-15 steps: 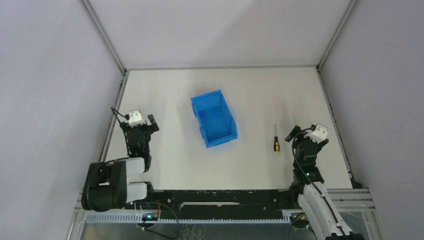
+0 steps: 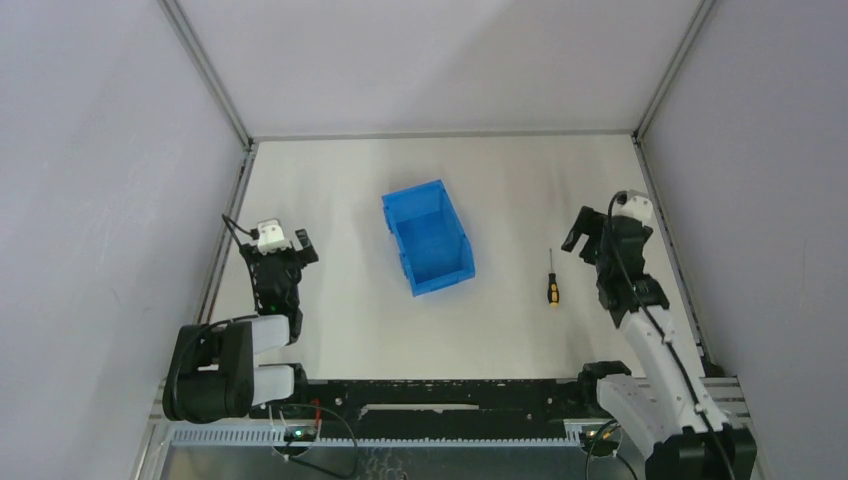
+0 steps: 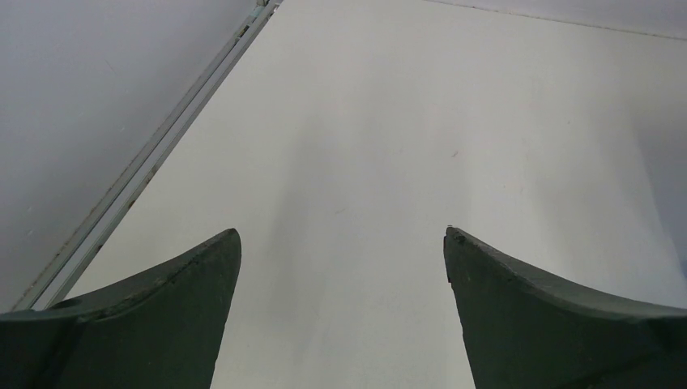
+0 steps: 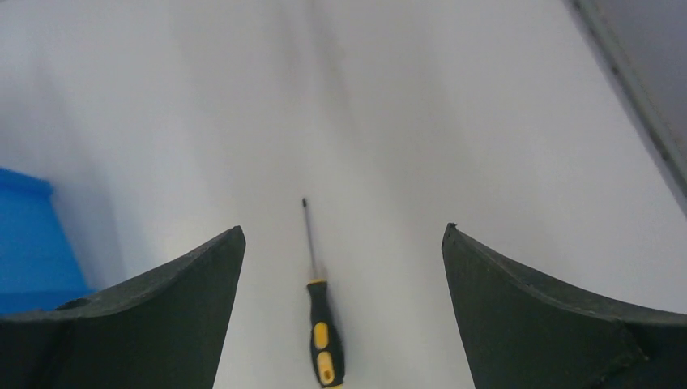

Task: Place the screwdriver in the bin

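Note:
The screwdriver (image 2: 551, 282) lies flat on the white table, right of the bin, with its thin shaft pointing away from the arms. In the right wrist view the screwdriver (image 4: 323, 336) shows its black and yellow handle low between my fingers, lying on the table beneath them. My right gripper (image 2: 584, 238) hangs open just right of the screwdriver; in its own view the right gripper (image 4: 343, 229) holds nothing. The blue bin (image 2: 412, 194) stands open-topped mid-table; a corner of the bin (image 4: 28, 247) shows at the left. My left gripper (image 2: 290, 246) is open over bare table, and the left gripper (image 3: 342, 232) is empty.
A metal rail (image 3: 154, 154) runs along the table's left edge beside the grey wall. Another rail (image 2: 668, 250) borders the right edge, close to my right arm. Grey walls enclose the table on three sides.
My right arm has risen and reached farther from its base, carrying the open gripper up alongside the screwdriver. The left arm, bin and screwdriver have not moved.

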